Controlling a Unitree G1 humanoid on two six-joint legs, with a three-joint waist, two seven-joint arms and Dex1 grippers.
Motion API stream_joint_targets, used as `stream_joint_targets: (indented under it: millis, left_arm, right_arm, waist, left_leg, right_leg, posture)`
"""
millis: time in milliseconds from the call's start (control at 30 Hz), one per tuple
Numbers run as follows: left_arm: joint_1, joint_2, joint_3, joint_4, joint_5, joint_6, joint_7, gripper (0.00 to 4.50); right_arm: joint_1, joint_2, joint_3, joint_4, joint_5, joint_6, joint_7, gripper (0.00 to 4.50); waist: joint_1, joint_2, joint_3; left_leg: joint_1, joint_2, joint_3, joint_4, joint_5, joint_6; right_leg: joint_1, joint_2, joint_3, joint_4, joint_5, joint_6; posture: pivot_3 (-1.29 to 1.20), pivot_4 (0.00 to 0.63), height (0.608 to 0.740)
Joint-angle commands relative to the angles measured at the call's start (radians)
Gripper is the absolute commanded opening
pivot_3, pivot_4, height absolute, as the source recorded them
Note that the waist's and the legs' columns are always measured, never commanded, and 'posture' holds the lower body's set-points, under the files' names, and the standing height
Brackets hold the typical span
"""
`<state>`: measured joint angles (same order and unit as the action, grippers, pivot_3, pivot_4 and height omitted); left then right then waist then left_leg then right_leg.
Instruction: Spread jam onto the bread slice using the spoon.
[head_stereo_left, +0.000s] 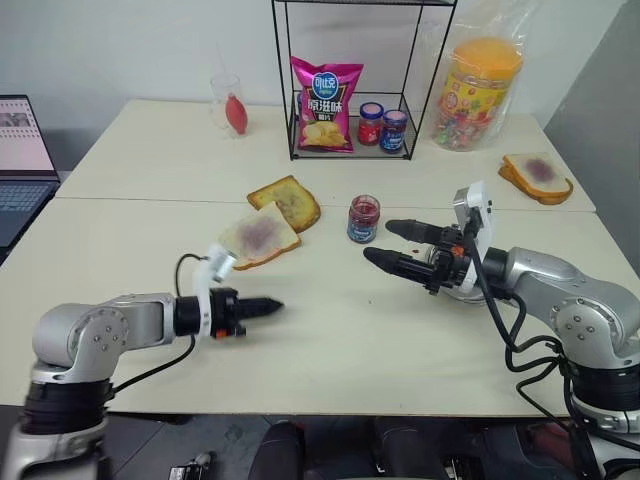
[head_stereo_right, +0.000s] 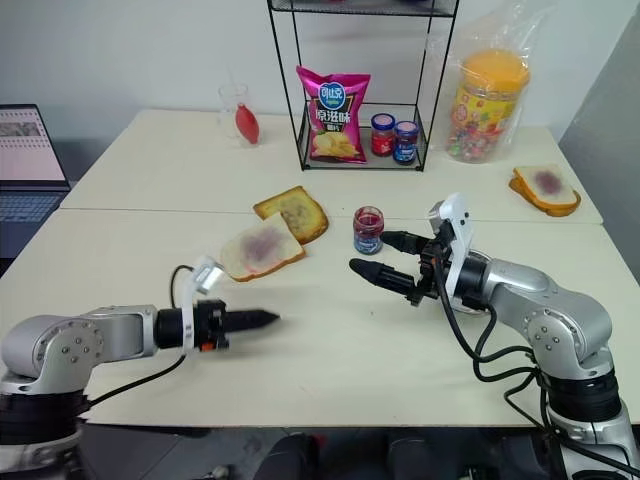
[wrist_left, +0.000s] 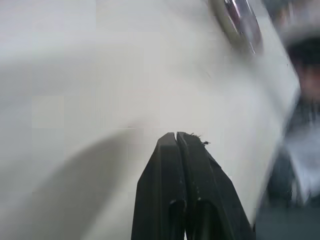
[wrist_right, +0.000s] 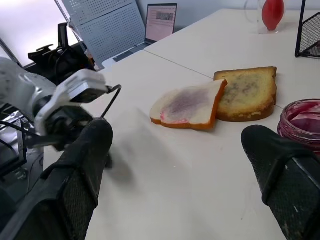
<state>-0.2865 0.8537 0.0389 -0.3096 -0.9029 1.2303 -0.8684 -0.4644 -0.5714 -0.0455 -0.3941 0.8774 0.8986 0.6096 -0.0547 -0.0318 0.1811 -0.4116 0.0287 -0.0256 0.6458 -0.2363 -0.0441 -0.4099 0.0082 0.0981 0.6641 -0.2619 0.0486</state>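
Left gripper (head_stereo_left: 272, 306) is pinched shut, empty; our right gripper (head_stereo_left: 385, 243) gapes wide beside glass jam (head_stereo_left: 364, 217), soft square bread (head_stereo_left: 259, 238) at nine o'clock.

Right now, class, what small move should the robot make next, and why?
Probably draw the open right gripper back from the small clear glass jam jar. The pale white square bread slice already carries a purple smear, and the shut left gripper holds nothing, nor does the right, so the spreading looks done.
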Motion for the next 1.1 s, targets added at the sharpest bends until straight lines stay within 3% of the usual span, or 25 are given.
stream_joint_targets:
  millis: [33, 100, 267, 400, 600, 800, 1033, 1100]
  left_arm:
    - [-0.042, 0.072, -0.134, -0.01, 0.124, -0.176, -0.172, 0.01]
    - [-0.085, 0.08, -0.14, 0.062, 0.183, -0.258, -0.197, 0.01]
    - [-0.191, 0.034, -0.016, 0.294, 0.253, -0.472, -0.208, 0.01]
    - [-0.37, -0.013, 0.094, 0.599, 0.303, -0.511, -0.059, 0.79]
    - [-0.476, -0.059, 0.14, 0.897, 0.418, -0.678, 0.043, 1.8]
    - [-0.418, -0.157, 0.152, 0.934, 0.428, -0.684, 0.051, 3.05]
    - [-0.409, -0.178, 0.146, 1.028, 0.48, -0.722, 0.046, 4.43]
    - [-0.416, -0.179, 0.138, 1.058, 0.497, -0.733, 0.042, 4.47]
  right_arm:
    - [-0.028, -0.006, -0.014, 0.002, -0.016, -0.03, 0.021, 4.5]
    - [-0.025, -0.007, -0.02, -0.002, -0.018, -0.031, 0.019, 4.5]
    - [-0.003, -0.011, -0.036, -0.02, -0.018, -0.029, 0.009, 4.5]
    - [0.004, -0.007, -0.04, -0.027, -0.015, -0.027, 0.006, 4.5]
    - [-0.001, -0.004, -0.036, -0.015, -0.024, -0.031, 0.007, 4.5]
    - [-0.004, 0.002, -0.033, -0.02, -0.024, -0.026, 0.003, 4.5]
    - [0.003, -0.013, -0.029, -0.053, 0.011, 0.011, 0.018, 4.5]
    - [0.009, -0.024, -0.032, -0.07, 0.03, 0.03, 0.027, 4.5]
  waist:
    - [0.0, 0.0, 0.0]
    - [0.001, 0.0, 0.0]
    - [0.004, 0.0, 0.0]
    - [0.007, 0.0, 0.0]
    - [0.005, 0.0, 0.0]
    - [0.01, 0.0, 0.0]
    - [0.013, -0.001, 0.0]
    - [0.013, -0.001, 0.0]
  left_leg:
    - [0.0, 0.0, 0.0, 0.0, 0.0, 0.0]
    - [0.0, 0.001, -0.001, 0.0, 0.0, 0.0]
    - [-0.001, 0.002, -0.001, 0.0, 0.0, 0.0]
    - [-0.004, 0.002, -0.002, 0.001, 0.0, 0.001]
    - [-0.005, 0.002, -0.002, 0.0, 0.0, 0.001]
    - [-0.006, 0.001, -0.002, 0.001, 0.0, 0.001]
    - [-0.006, 0.001, -0.001, 0.002, 0.0, 0.001]
    - [-0.006, 0.001, -0.001, 0.002, 0.0, 0.001]
  right_leg:
    - [0.0, 0.001, 0.0, 0.0, 0.0, 0.0]
    - [0.0, 0.001, 0.0, 0.001, -0.001, -0.001]
    - [-0.001, 0.003, -0.001, 0.0, -0.001, -0.002]
    - [-0.004, 0.003, -0.002, 0.001, -0.001, -0.002]
    - [-0.005, 0.002, -0.002, 0.002, -0.001, -0.002]
    - [-0.005, 0.002, -0.002, 0.002, 0.0, -0.002]
    - [-0.008, 0.002, -0.001, 0.01, -0.001, -0.002]
    - [-0.01, 0.002, -0.001, 0.014, -0.001, -0.002]
  posture:
    - [0.0, 0.15, 0.74]
    - [0.0, 0.15, 0.74]
    - [0.0, 0.15, 0.74]
    - [0.0, 0.15, 0.74]
    - [0.0, 0.15, 0.74]
    - [0.0, 0.15, 0.74]
    - [0.0, 0.15, 0.74]
    - [0.0, 0.15, 0.74]
